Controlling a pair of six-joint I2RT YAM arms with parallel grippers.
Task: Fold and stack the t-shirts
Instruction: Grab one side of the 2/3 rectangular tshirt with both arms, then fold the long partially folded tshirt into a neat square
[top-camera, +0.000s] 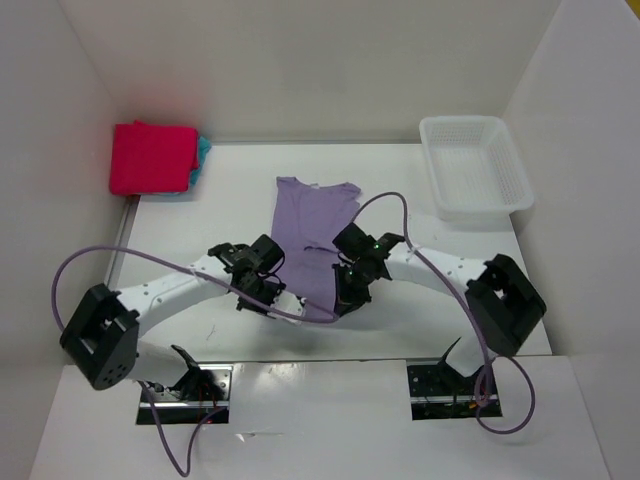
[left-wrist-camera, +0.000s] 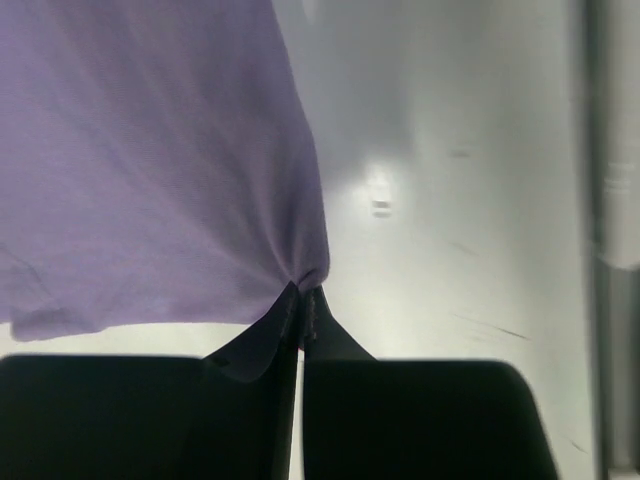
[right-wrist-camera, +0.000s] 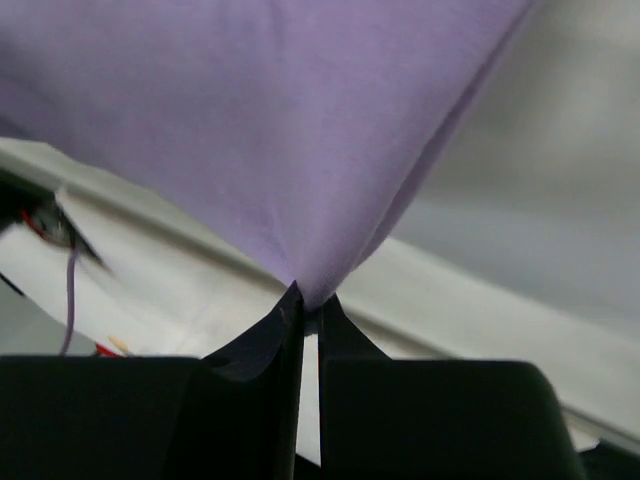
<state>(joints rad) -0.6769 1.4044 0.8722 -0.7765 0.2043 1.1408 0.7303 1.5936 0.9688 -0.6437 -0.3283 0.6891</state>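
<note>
Left claw (left-wrist-camera: 302, 297) and right claw (right-wrist-camera: 310, 300) pinch the lavender shirt (top-camera: 308, 215) — plain cloth.

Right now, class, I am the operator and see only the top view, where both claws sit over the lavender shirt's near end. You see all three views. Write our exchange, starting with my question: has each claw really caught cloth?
Observer: Yes for the left. Its wrist view shows the left claw shut on a corner of the lavender t-shirt.
Operator: And the right?
Observer: The right claw is shut on a gathered point of the same shirt.
Operator: How does the cloth sit there?
Observer: It fans out from that pinch like a tent, with the table bare beside the left pinch.
</note>
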